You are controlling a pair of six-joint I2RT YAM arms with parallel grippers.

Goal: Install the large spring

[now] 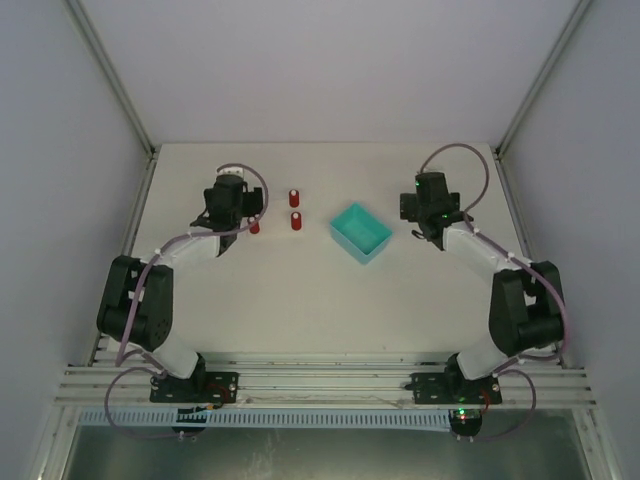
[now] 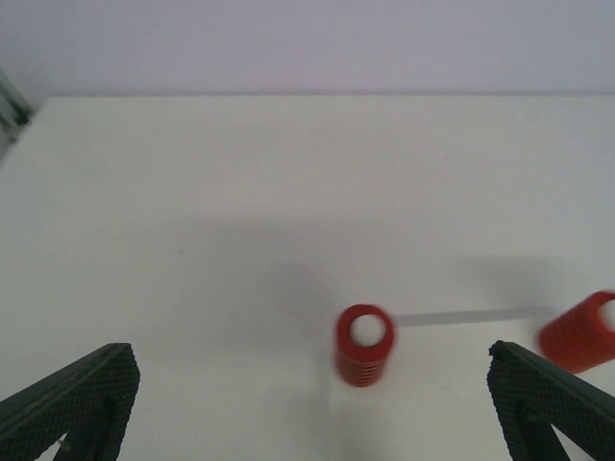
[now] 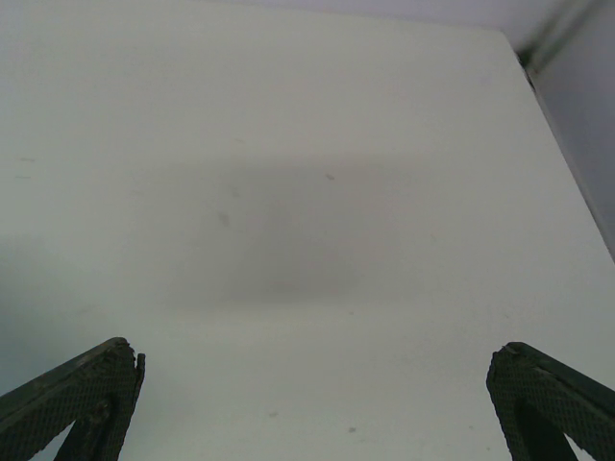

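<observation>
Reach step: my left hand (image 2: pixel 309 370), spread apart, needs centring on spring (image 2: pixel 364 344) at 1 o'clock, then clamping

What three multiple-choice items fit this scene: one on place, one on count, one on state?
1. Where is the teal open-top plastic box?
A) mid-table, nearer the right gripper
B) against the left wall
C) at the near edge
2. How many red coil springs are on the white table?
A) one
B) four
C) five
3. The left gripper is:
A) shut on a spring
B) open, empty
C) out of view
Answers: 1A, top view shows it right of centre; 2B, three show there and the left gripper hides a fourth; 3B, its fingers stand wide apart, gripping nothing.
</observation>
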